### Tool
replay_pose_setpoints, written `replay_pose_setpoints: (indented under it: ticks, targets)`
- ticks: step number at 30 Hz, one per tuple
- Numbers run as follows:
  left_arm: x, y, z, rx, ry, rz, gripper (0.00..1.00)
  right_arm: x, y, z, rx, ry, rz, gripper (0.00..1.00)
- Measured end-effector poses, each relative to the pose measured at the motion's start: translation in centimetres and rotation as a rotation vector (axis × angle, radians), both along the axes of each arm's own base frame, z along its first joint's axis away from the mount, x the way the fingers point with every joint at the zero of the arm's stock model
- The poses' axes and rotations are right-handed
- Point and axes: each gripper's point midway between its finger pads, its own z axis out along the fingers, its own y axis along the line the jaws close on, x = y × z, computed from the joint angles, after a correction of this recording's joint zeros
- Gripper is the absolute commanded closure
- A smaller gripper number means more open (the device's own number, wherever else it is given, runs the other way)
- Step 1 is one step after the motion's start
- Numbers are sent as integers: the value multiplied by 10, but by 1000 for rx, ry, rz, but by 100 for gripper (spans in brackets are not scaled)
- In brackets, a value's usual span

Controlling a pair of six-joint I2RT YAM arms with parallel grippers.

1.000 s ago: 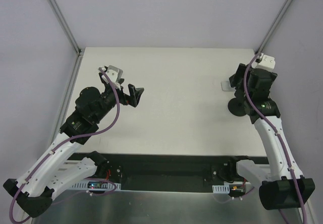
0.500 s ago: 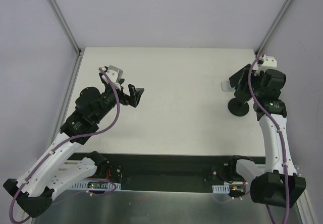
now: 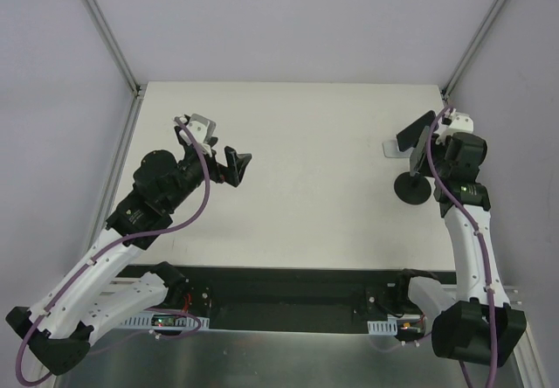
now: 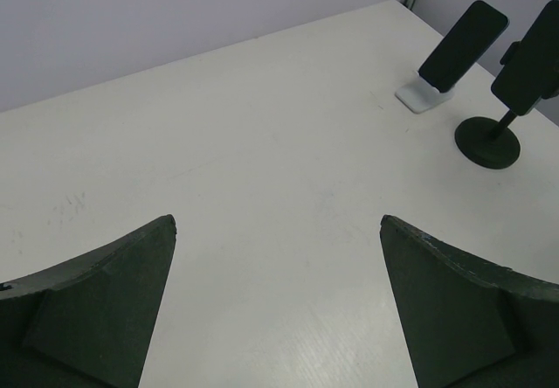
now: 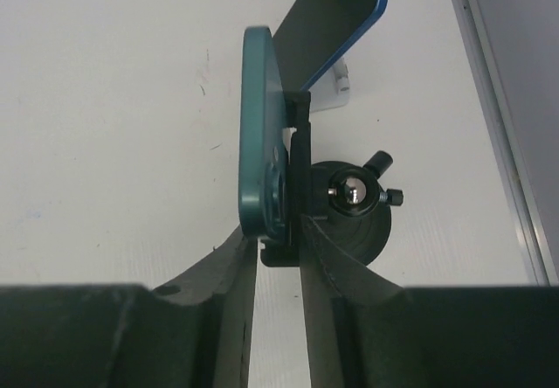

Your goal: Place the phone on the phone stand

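A teal-backed phone point(image 5: 259, 126) stands edge-on in the clamp of a black pole stand point(image 5: 367, 222). My right gripper point(image 5: 278, 231) is shut on the phone's low end, one finger on its screen side and the other on the clamp plate behind it. Just beyond, a second phone point(image 5: 336, 17) with a dark screen and a blue rim leans on the silver-white phone stand point(image 5: 336, 91). From above, both stands sit at the table's right side, the phone stand point(image 3: 392, 148) behind the pole stand's round base point(image 3: 412, 188). My left gripper point(image 3: 234, 165) hovers open and empty at the left.
In the left wrist view the leaning phone point(image 4: 463, 45), the phone stand point(image 4: 425, 98) and the pole stand point(image 4: 487, 136) lie far off at the upper right. The table's right rail point(image 5: 498, 126) runs close beside the pole stand.
My right gripper's jaws have narrowed from wide open onto the phone in the clamp, and the right wrist has shifted slightly. The left arm has barely moved.
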Motion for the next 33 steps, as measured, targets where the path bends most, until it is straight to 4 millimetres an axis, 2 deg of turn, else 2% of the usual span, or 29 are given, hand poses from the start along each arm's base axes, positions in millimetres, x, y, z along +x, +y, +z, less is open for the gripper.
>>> replay_pose_setpoints:
  ticks: [3, 4, 6, 7, 8, 9, 10, 13, 17, 19, 22, 28, 30, 33]
  targets:
    - [1, -1, -2, 4, 6, 0, 1, -6, -2, -6, 9, 13, -24, 74]
    - [2, -1, -3, 5, 8, 0, 1, -6, -2, -6, 11, 12, -27, 79]
    - [2, -2, -4, 8, 12, 0, 1, -6, -3, -5, 12, 10, -36, 80]
    - [3, -2, -5, 9, 13, 0, 1, -6, -4, -5, 13, 9, -42, 74]
    - [3, -2, -5, 10, 14, 0, 1, -6, -4, -5, 18, 9, -48, 64]
    - [3, -2, -6, 10, 15, 0, 1, -6, -4, -5, 22, 7, -52, 50]
    - [3, -2, -6, 11, 15, 0, 1, -6, -4, -5, 27, 7, -57, 25]
    - [3, -2, -6, 11, 16, 0, 1, -7, -3, -6, 39, 12, -61, 1]
    - [5, -3, -9, 17, 23, 0, 1, -19, -1, -1, 49, 33, -67, 4]
    - [6, -4, -11, 21, 29, 1, 1, -26, 0, 15, 48, 15, -72, 4]
    - [8, -3, -13, 25, 33, 11, 1, -40, 3, 50, 45, -43, -72, 4]
    - [7, 2, -7, 18, 29, 30, 1, -77, 36, 136, 90, -178, 56, 4]
    - [1, 3, 8, -8, 6, 19, 1, -93, 45, 165, 100, -239, 99, 4]
    - [-17, 5, 58, -92, -83, -28, 1, -120, 49, 193, 89, -333, 125, 4]
